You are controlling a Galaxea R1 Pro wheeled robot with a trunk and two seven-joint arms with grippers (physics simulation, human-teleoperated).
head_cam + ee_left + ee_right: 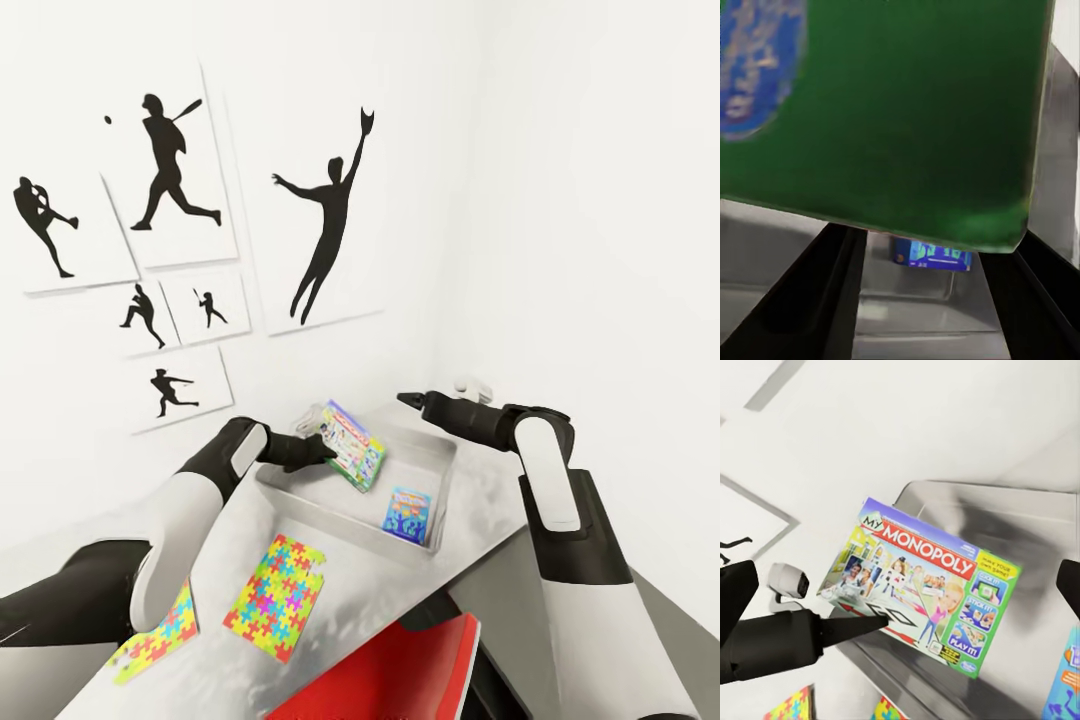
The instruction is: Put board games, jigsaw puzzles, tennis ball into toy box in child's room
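Above the toy box (436,495), left claw (322,441) clamping tilted Monopoly box (353,445)

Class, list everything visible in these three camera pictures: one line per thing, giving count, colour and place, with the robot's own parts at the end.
Monopoly board game: one, green and white, held tilted over the toy box.
Blue board game: one, blue, leaning inside the toy box near its right-hand wall.
Toy box: one, pale grey, on the table by the corner.
Jigsaw puzzles: two, multicoloured, flat on the table nearer the robot; second one.
Table: one, pale grey top.
Red flat object: one, red, at the table's near edge.
Silhouette pictures: six, black on white, on the wall.
Left end effector: one, black, gripping the Monopoly box.
Right end effector: one, black, beyond the toy box, holding nothing.
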